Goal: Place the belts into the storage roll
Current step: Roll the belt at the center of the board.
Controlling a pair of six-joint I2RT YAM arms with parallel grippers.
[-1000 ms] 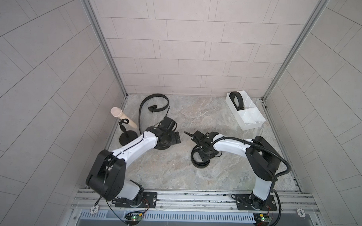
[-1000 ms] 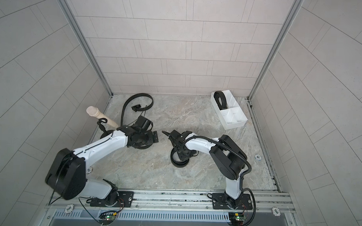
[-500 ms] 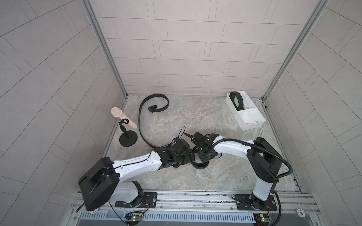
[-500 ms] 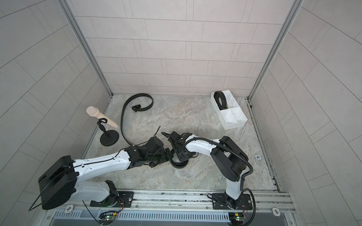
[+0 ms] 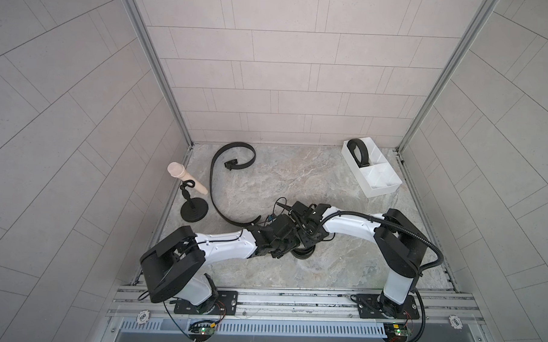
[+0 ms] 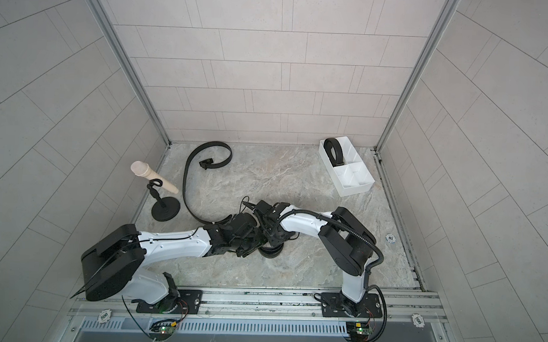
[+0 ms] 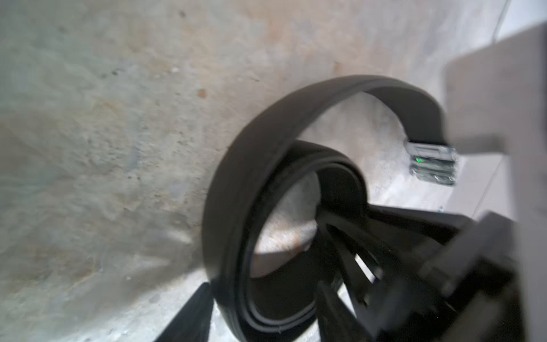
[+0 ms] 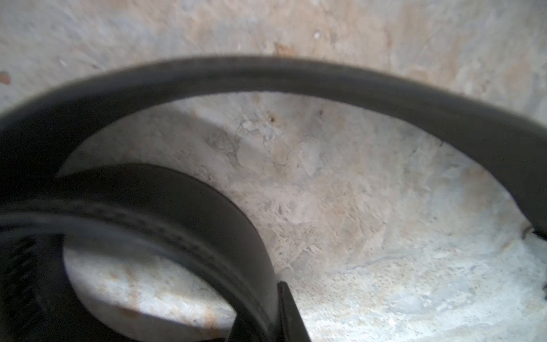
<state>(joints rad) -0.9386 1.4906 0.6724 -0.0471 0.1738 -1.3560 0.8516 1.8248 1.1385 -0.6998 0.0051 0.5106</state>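
A: Where do the belts lie?

B: In three places. A stored belt [image 5: 358,151], coiled and standing on edge, fills the far compartment of the tray [image 5: 383,191] at far right. A loose belt [image 5: 212,179] sweeps in an open curve over the far left of the table [image 5: 297,179], with its buckle end hooked inward near the back wall. The coil [image 5: 304,253] rests on the table near the middle, well apart from the tray.

A: And the arms?

B: Both meet at the coil. The right gripper [image 5: 309,237] is closed, pinching the coil's wall. The right wrist view shows a dark finger [image 8: 288,314] pressed against the outer wrap. The left gripper [image 5: 290,244] extends in from the left. One finger [image 7: 192,322] lies just outside the coil, but that view is blurred. Whether its jaws are clamped on anything cannot be told.

A: What stands in the way?

B: In both top views the two wrists overlap above the coil, so only its near edge shows. In the left wrist view the coil's outer turn arcs free and ends in a silvery buckle [image 7: 432,163].

A: Surroundings?

B: A stand [image 5: 194,209] with a round black base and a tilted beige peg [image 5: 184,176] sits just left of the loose belt. That belt's near end lies close beside the left wrist. The right arm's cable [image 5: 359,215] runs along its forearm.
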